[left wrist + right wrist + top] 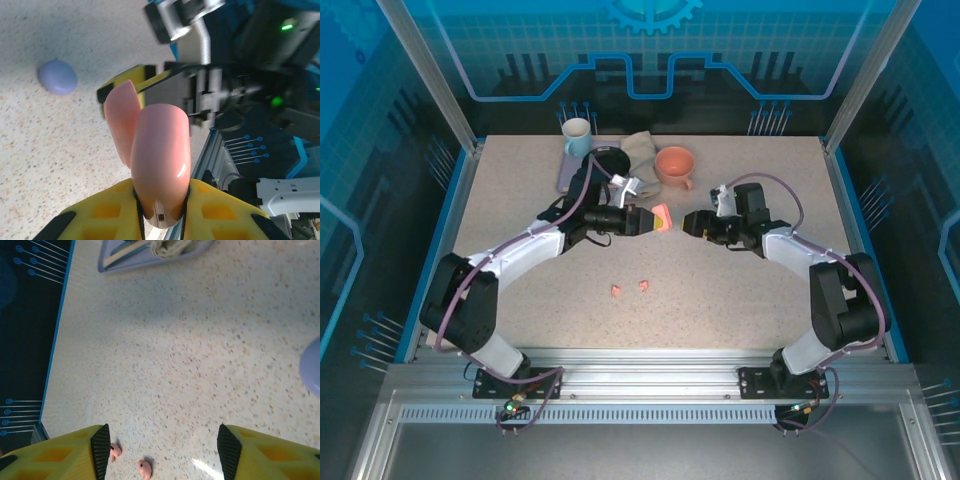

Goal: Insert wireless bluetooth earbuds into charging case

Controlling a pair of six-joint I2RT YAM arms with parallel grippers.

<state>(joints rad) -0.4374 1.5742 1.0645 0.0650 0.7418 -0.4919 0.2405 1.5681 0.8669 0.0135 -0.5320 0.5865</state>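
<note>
While the left hand [648, 218] grips one pink case [663, 217], two earbuds [616, 290] [644, 286] lie loose.

Shows no legible text, label, brand or number on any surface, apart from a pale-blue gear emblem [653, 12] printed on the back wall [520, 50].

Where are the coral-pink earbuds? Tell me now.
In the top view, the coral-pink earbuds lie side by side on the table, mid-width, toward the near edge.

The left gripper's [160, 207] jaws clamp a pink charging case [160, 150] (lid ajar), a lilac case [58, 76] lying beyond.
</note>
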